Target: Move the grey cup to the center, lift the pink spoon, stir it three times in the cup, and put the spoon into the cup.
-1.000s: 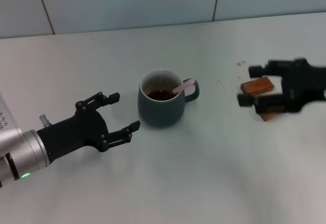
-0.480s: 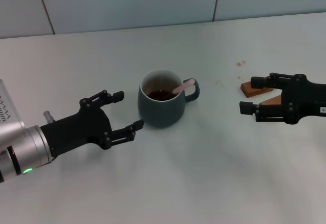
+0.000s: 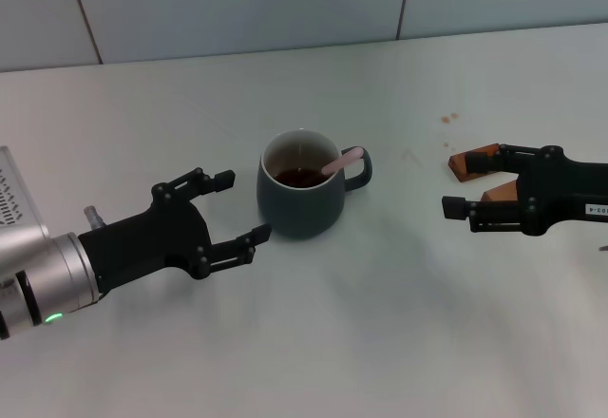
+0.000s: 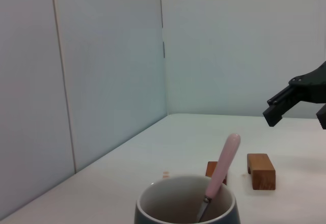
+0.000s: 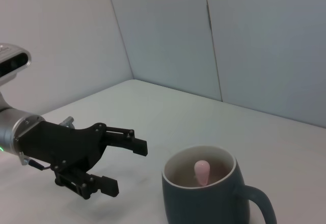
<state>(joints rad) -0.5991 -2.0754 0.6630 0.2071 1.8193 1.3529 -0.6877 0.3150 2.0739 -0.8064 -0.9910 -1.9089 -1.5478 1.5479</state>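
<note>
The grey cup [image 3: 302, 186] stands at the table's middle, handle toward the right, with dark liquid inside. The pink spoon [image 3: 342, 162] rests in it, its pink handle leaning over the rim by the cup's handle. The cup [image 4: 186, 203] and spoon [image 4: 222, 165] also show in the left wrist view, and the cup [image 5: 209, 193] and spoon's tip [image 5: 201, 171] in the right wrist view. My left gripper [image 3: 231, 207] is open and empty, just left of the cup. My right gripper [image 3: 465, 185] is open and empty, well right of the cup.
Two brown wooden blocks lie on the table under my right gripper; they also show in the left wrist view [image 4: 261, 170]. Small brown stains [image 3: 448, 118] mark the table behind them. A tiled wall runs along the back.
My right gripper has moved down toward the table. My left gripper has edged a little closer to the cup.
</note>
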